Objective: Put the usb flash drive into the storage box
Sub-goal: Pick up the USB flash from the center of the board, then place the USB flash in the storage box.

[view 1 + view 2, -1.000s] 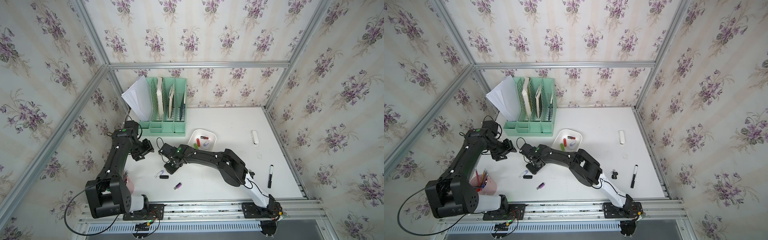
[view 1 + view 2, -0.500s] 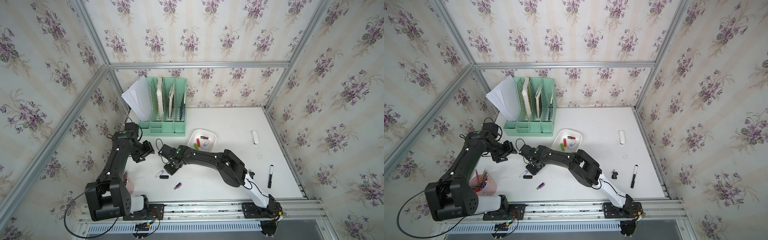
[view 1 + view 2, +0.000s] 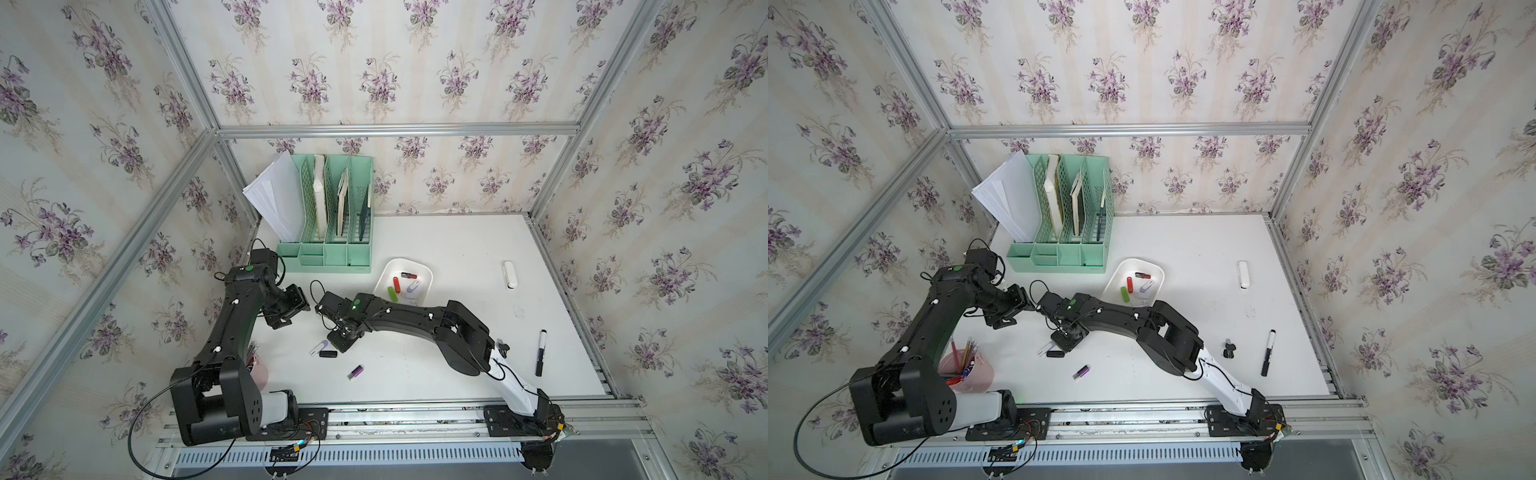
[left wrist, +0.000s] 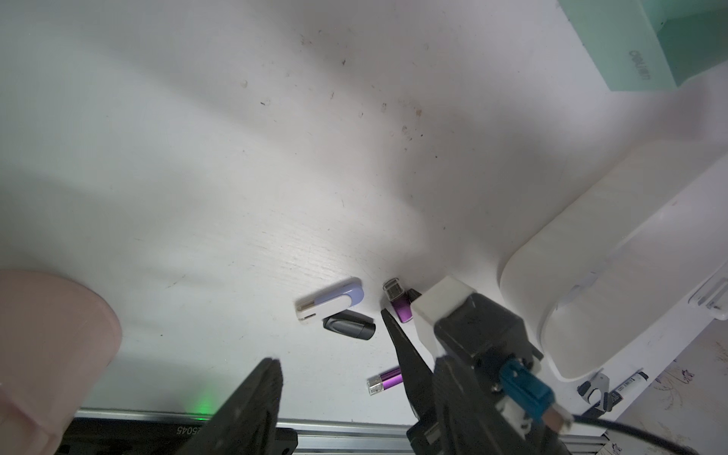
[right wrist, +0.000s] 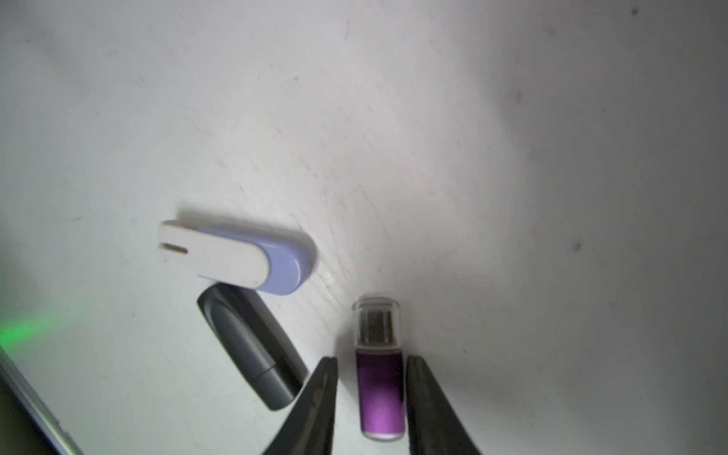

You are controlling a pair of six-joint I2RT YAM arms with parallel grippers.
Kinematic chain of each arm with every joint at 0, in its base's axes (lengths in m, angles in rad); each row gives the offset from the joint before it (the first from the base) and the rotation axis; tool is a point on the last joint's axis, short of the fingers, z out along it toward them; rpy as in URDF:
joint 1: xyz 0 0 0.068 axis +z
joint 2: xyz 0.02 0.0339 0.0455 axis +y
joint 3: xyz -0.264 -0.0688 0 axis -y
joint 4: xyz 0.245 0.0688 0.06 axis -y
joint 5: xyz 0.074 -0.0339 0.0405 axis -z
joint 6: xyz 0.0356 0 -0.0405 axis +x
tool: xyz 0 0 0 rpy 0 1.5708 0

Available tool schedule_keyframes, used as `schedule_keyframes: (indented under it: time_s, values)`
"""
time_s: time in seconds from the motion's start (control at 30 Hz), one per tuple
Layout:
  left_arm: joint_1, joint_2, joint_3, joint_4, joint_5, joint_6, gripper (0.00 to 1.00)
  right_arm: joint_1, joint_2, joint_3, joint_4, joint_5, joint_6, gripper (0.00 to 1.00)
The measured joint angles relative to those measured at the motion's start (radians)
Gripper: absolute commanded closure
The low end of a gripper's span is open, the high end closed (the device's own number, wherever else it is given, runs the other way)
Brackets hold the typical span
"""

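A purple usb flash drive with a clear cap lies on the white table. My right gripper is open and straddles it, with a thin gap on each side. In both top views this gripper points down and hides that drive. The left wrist view shows the same drive. The storage box, a shallow white tub, stands behind the right arm and holds several drives. My left gripper is open and empty. It hovers left of the right gripper.
A white-and-lilac drive and a black drive lie just beside the straddled one. A second purple drive lies nearer the front. Mint organizer at the back, pink pen cup front left, marker and white eraser-like bar on the right.
My right gripper has sunk slightly toward the table over the drives, and its jaws have drawn closer together. The left arm has barely moved.
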Motion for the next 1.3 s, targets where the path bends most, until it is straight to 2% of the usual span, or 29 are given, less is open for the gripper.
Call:
schedule_keyframes:
  time_s: [0.5,0.97,1.17,1.3]
  values:
    - [-0.005,-0.021,-0.126,0.039,0.024,0.000,0.32,0.005,-0.051,-0.113,0.102,0.068,0.054,0.81]
    - [-0.051,-0.003,-0.203,0.092,0.000,-0.001,0.32,0.002,-0.172,-0.183,0.058,0.146,0.102,0.84]
    - [-0.062,0.016,-0.227,0.115,-0.002,-0.001,0.32,-0.041,-0.273,-0.193,0.041,0.186,0.109,0.84]
    - [-0.085,0.043,-0.232,0.136,-0.005,-0.001,0.33,-0.113,-0.349,-0.211,0.035,0.216,0.113,0.85]
